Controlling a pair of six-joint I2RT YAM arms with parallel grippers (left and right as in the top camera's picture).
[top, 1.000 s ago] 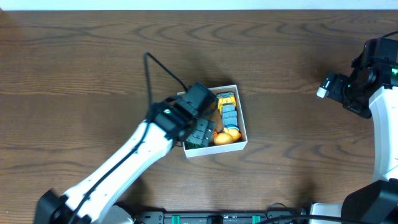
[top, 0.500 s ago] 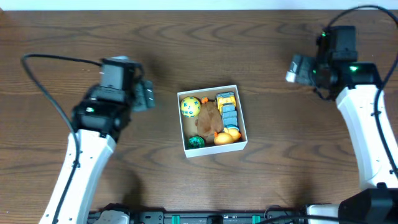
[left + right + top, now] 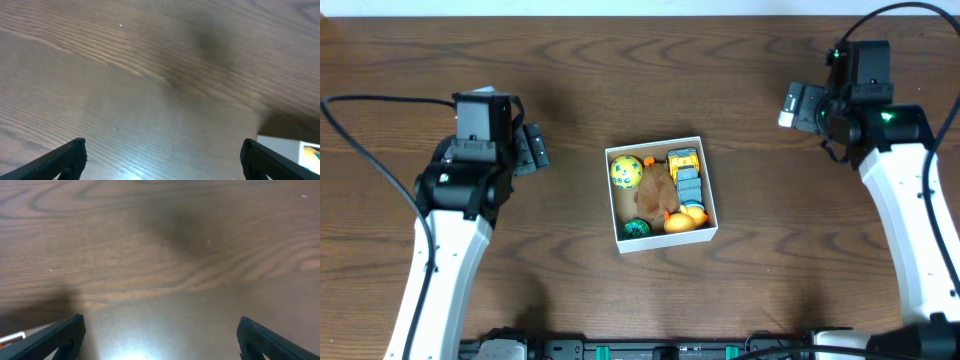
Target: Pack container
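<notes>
The container (image 3: 711, 191) is a small square white box at the table's middle in the overhead view. It holds a yellow-green ball (image 3: 626, 171), a brown toy (image 3: 656, 188), a yellow and blue toy (image 3: 687, 174), an orange toy (image 3: 684, 220) and a small green toy (image 3: 635, 229). My left gripper (image 3: 532, 149) is open and empty, to the left of the container. My right gripper (image 3: 798, 106) is open and empty, at the far right. A white corner of the container (image 3: 287, 147) shows in the left wrist view.
The table (image 3: 640, 70) is dark brown wood. Black cables run from both arms, one (image 3: 360, 160) at the left edge. A white strip lies along the far edge.
My left arm has pulled back from over the container to the left and now stands apart from it. My right arm swung in from the right edge and is still moving.
</notes>
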